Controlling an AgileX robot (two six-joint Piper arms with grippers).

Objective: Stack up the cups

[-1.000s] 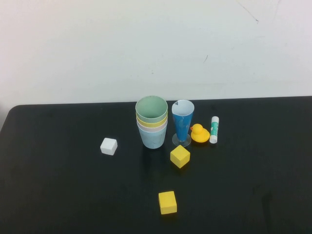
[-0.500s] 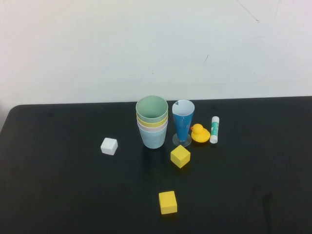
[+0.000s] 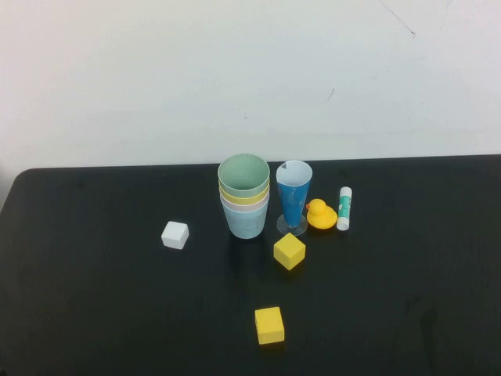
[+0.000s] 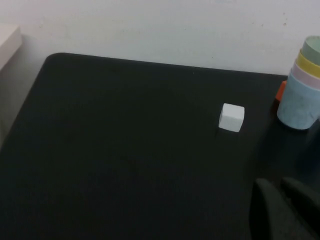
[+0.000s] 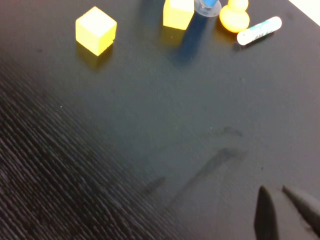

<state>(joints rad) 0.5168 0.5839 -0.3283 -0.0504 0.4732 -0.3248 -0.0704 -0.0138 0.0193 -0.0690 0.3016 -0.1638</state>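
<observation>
Dark fingers, left: the left gripper [image 4: 285, 210] shows only in its own wrist view, two dark fingertips [image 4: 265, 212] drawn nearly together with a thin slit between, holding nothing, well above bare table well apart from the white cube [image 4: 231, 117].
Dark fingers, right: the right gripper [image 5: 282, 207] likewise shows two tips [image 5: 264, 214] close together, only a narrow gap between them, empty, over open tabletop well clear of the cubes.
Arms in the high view: neither is visible; both are back at the robot's side, the right still, the left moving.
Cups: the cups [image 3: 245, 196] stand nested in one upright tower near the table's middle, light blue at the bottom, then pink, yellow, and mint green on top.
Task state: judged complete, no pastel cup stands alone.
Handling: thin plastic, likely light, stiff and smooth; the tower could tip if nudged high up.
Where to hold: best across the blue base cup's wall, low down, or one rim pinched.
Neighbours: blue cone glass [image 3: 293, 197] just beside the stack, then rubber duck [image 3: 319, 215] and glue stick [image 3: 344, 208]; two yellow cubes [image 3: 289, 251] nearer the robot.
</observation>
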